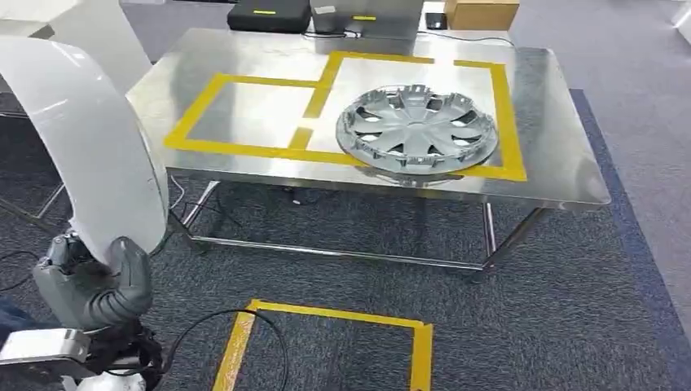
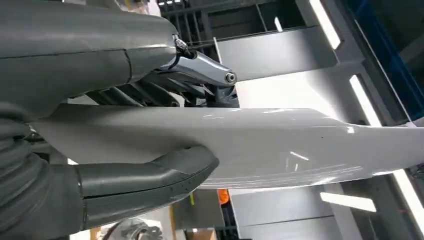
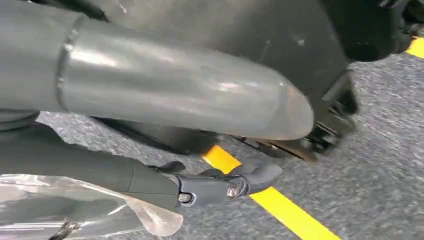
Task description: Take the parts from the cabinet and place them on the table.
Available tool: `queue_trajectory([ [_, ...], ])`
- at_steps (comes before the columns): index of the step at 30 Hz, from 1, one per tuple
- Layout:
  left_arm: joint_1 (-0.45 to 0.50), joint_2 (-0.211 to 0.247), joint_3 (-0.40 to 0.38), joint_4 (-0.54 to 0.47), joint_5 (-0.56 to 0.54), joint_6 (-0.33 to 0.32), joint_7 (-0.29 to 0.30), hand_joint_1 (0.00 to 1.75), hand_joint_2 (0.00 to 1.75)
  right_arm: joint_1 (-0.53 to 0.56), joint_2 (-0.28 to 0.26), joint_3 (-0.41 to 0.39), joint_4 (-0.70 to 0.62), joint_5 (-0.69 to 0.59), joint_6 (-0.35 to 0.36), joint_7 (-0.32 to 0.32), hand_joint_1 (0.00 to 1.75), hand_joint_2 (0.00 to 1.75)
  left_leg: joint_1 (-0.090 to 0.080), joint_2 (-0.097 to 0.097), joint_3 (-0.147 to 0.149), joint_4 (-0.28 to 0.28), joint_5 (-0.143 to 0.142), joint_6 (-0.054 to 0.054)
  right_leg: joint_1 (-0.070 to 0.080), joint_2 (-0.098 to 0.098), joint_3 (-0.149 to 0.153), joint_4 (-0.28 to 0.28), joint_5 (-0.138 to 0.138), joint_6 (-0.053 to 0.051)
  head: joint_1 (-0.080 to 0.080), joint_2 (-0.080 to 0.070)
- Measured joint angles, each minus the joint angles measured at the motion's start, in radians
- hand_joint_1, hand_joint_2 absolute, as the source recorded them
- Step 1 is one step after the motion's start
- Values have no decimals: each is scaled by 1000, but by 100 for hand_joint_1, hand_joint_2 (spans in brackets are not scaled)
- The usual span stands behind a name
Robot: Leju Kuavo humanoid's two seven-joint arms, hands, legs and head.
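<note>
Gripped low at near left by L hand (image 1: 102, 285): long curved white panel (image 1: 90, 138), looks like a car fender part, rising up and arching over toward the top left corner. L wrist view: thumb (image 2: 150, 177) pressed on one face of panel (image 2: 280, 145), darker fingers (image 2: 145, 92) on the other, panel clamped between. R hand (image 3: 190, 145) over grey carpet and a yellow tape line (image 3: 280, 205), fingers apart, nothing held; clear plastic scrap (image 3: 75, 210) just beside it. Farther off on steel table (image 1: 562, 155): silver wheel cover (image 1: 417, 129) lying flat in the right yellow-taped box (image 1: 501, 106), well apart from panel. Yellow tape square (image 1: 334, 326) on floor near the feet.
</note>
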Motion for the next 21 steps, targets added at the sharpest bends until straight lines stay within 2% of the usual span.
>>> queue_trajectory([
  [2,1,0,0,0,-1,0,0,175,175,3,0,-1,0,-7,-16,8,0,0,3,0,3,-6,-1,-9,3,2,-3,2,-4,-7,0,0],
  [4,4,0,0,-5,-3,0,0,175,175,4,5,-3,0,-26,-51,15,0,0,4,1,12,1,-14,-22,-7,1,16,-13,-3,-18,1,0],
  [5,4,0,0,-6,-5,0,0,175,175,2,5,-10,-2,-44,-68,16,0,0,4,3,-2,40,-35,-27,-8,0,24,-16,-8,-26,-10,0],
  [6,4,0,0,-6,-6,0,-1,175,175,-1,4,-22,-2,-63,-74,16,0,0,6,3,-37,109,-66,-32,-8,-1,30,-16,-11,-30,-11,0],
  [8,13,2,0,-6,-8,0,-1,175,175,-2,-3,-52,-5,-110,-72,16,0,0,11,3,-127,272,-124,-39,-7,-2,39,-16,-21,-33,-11,0],
  [9,17,3,0,-6,-10,0,-1,175,175,-2,-8,-68,-8,-136,-69,16,0,0,12,3,-158,313,-122,-41,-7,-2,44,-16,-26,-32,-13,0],
  [10,19,5,0,-6,-12,0,-1,175,175,-1,-16,-91,-10,-162,-67,16,0,0,13,3,-160,297,-91,-41,-7,-1,52,-16,-32,-30,-13,0],
  [11,19,6,0,-7,-13,0,0,175,175,-2,-21,-112,-13,-194,-65,16,0,0,14,4,-142,239,-40,-40,-7,0,62,-16,-38,-28,-13,0],
  [13,21,7,0,-10,-15,0,0,175,175,-4,-25,-156,-18,-247,-66,13,0,0,14,6,-75,67,67,-33,-7,1,83,-16,-52,-23,-13,0],
  [15,22,8,0,-14,-18,0,1,175,175,-11,-30,-203,-22,-301,-68,9,0,0,6,10,-49,8,44,-24,-1,3,80,-12,-65,-7,-13,0],
  [16,25,9,0,-15,-18,0,2,175,175,-16,-32,-232,-25,-332,-67,5,0,0,4,9,-55,15,41,-17,-2,0,77,-17,-65,-1,-8,0],
  [18,31,10,0,-20,-20,0,3,175,175,-21,-33,-279,-29,-378,-57,1,0,0,3,7,-52,12,35,-5,-3,-4,80,-24,-71,11,-7,0],
  [19,32,10,0,-24,-22,0,3,175,175,-24,-35,-302,-34,-395,-50,0,0,0,12,6,-41,1,37,2,-6,-3,79,-20,-79,17,-6,0],
  [20,32,10,0,-27,-24,0,3,175,175,-26,-36,-319,-35,-406,-47,-2,0,0,11,7,-33,-1,33,8,-5,-1,71,10,-93,20,-3,0],
  [21,32,10,0,-30,-27,0,3,175,175,-30,-37,-335,-35,-416,-43,-2,0,0,11,8,-30,-1,29,15,-5,0,35,74,-123,23,0,0],
])
